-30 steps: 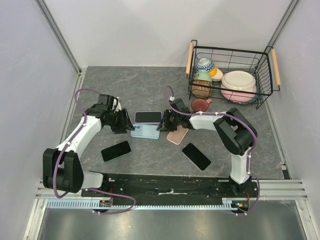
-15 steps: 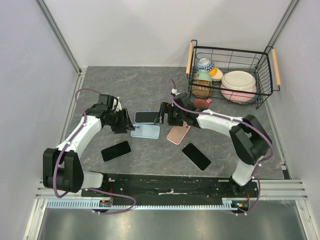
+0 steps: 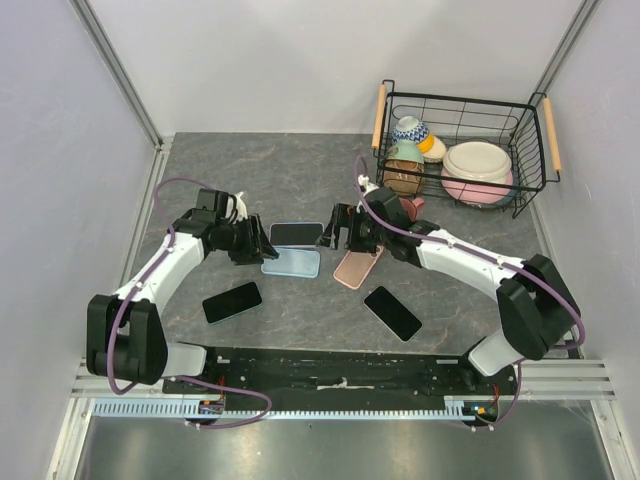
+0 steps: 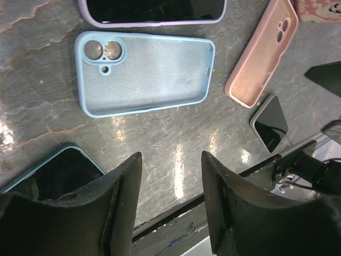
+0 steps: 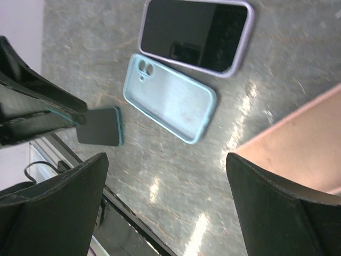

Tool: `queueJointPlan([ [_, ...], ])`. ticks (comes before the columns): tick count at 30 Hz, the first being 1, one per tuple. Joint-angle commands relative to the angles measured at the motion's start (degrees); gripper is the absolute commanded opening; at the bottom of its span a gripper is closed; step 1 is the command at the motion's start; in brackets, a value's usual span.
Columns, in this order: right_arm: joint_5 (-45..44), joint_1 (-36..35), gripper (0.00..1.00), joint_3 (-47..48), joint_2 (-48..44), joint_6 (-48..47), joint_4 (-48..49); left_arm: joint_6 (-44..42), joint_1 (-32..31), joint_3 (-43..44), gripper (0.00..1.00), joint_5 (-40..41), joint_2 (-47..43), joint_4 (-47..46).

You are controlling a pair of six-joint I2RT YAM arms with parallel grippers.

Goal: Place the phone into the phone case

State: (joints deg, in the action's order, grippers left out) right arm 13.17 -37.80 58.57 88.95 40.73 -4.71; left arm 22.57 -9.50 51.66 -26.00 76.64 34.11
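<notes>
A dark-screened phone (image 3: 297,233) lies face up inside a lilac phone case (image 5: 242,40), touching the far edge of an empty light blue case (image 3: 291,262). The same blue case (image 4: 144,72) shows its bare inside in the left wrist view. My left gripper (image 3: 252,245) hovers at the blue case's left end, open with nothing between its fingers (image 4: 128,176). Just right of the lilac-cased phone, my right gripper (image 3: 335,230) stands wide open and empty. A teal-edged phone (image 3: 232,302) lies near the left, and a black phone (image 3: 392,313) near the right.
An empty pink case (image 3: 357,268) lies under my right wrist, beside the blue case. A wire basket (image 3: 540,140) of bowls and plates stands at the back right, with a brown cup (image 3: 402,209) in front of it. The black base rail (image 3: 340,368) runs along the near edge.
My right gripper has opened wide and let go of the lilac-cased phone's right end, and its arm has swung out to the right. The left gripper has barely moved.
</notes>
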Motion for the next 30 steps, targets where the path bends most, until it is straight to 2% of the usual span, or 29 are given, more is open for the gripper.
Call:
queueJointPlan([
  [1,-2.27,1.15,0.98,-3.36,-5.00,0.67,-2.31,-1.04,-0.69,-0.94,0.56,-6.51,0.88,-4.31],
  [6,-4.64,3.26,0.98,-8.55,-9.92,0.66,-6.18,0.63,-3.50,-0.86,0.56,-7.49,3.24,-7.12],
  [11,-6.92,7.20,0.98,-14.43,-17.30,1.10,-12.95,2.39,-10.00,1.42,0.56,-7.75,8.16,-9.23],
  [23,-11.41,13.63,0.98,-25.33,-36.29,5.14,-32.11,4.15,-26.53,16.97,0.56,-7.75,25.91,-11.52],
  [30,-6.49,14.25,0.98,-31.23,-44.55,9.80,-37.03,5.47,-33.21,25.49,0.58,-11.35,34.44,-13.37],
])
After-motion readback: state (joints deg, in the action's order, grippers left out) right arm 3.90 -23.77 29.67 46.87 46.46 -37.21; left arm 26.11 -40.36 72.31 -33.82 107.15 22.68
